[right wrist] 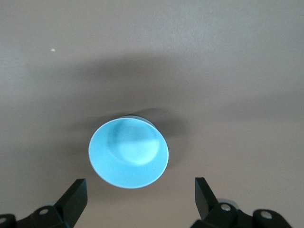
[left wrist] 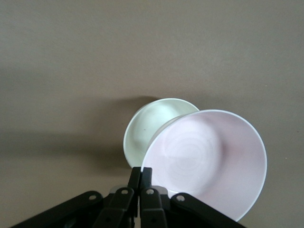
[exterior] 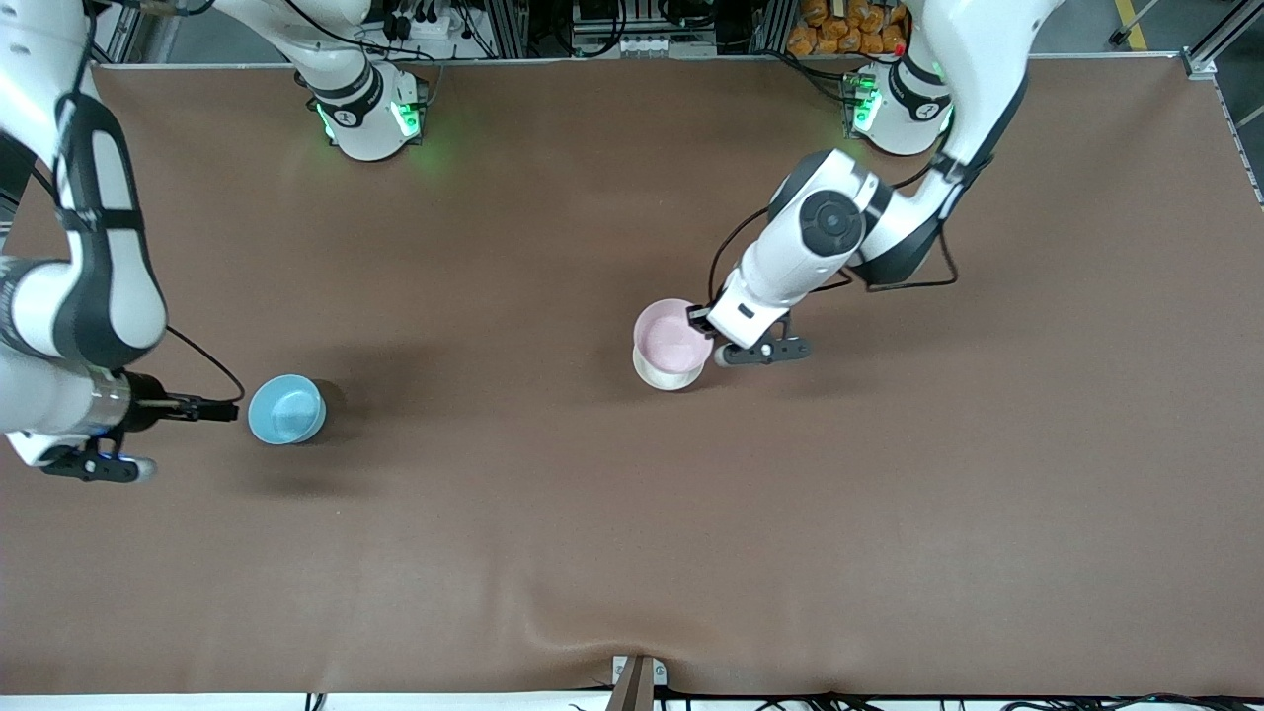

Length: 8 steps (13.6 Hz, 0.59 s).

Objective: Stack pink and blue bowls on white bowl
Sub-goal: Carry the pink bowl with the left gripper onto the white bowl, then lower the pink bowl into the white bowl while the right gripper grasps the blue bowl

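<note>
The pale pink bowl hangs tilted in my left gripper, which is shut on its rim. It is right over the white bowl near the table's middle and covers most of it; I cannot tell if they touch. In the left wrist view the shut gripper pinches the pink bowl at its edge, with the white bowl under it. The sky-blue bowl stands upright toward the right arm's end. My right gripper is open and empty beside it, with the blue bowl just ahead of its gripper.
The brown table cover has a small wrinkle near the front edge. A metal bracket sits at that edge. Both arm bases stand along the back edge.
</note>
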Each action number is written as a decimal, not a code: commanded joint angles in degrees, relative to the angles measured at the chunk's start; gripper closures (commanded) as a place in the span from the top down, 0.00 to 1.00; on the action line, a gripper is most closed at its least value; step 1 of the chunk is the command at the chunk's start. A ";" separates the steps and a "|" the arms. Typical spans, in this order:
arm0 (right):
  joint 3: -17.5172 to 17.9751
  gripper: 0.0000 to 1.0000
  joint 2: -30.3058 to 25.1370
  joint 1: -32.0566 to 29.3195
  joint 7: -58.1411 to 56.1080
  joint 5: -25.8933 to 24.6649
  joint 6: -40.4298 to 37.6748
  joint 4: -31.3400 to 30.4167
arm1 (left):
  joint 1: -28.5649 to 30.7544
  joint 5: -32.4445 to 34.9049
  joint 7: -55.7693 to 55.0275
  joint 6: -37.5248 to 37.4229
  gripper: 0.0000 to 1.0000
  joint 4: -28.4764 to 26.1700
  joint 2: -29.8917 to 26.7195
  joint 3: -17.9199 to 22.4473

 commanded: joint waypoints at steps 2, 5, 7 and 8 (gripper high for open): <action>0.31 1.00 1.51 -0.11 -0.04 0.16 6.43 -4.48 | -0.24 3.16 -1.97 1.42 0.00 1.60 3.06 0.27; 0.31 1.00 1.42 -0.37 -0.04 0.16 10.23 -7.75 | -0.41 3.52 -1.97 2.47 0.00 1.60 4.64 0.36; 0.31 1.00 1.42 -0.46 -0.04 0.16 10.94 -8.89 | -0.41 3.78 -1.97 3.45 0.00 1.42 5.43 0.36; 0.31 1.00 1.42 -0.46 -0.04 0.16 11.72 -9.77 | -0.41 4.22 -1.97 3.53 0.00 1.42 6.04 0.36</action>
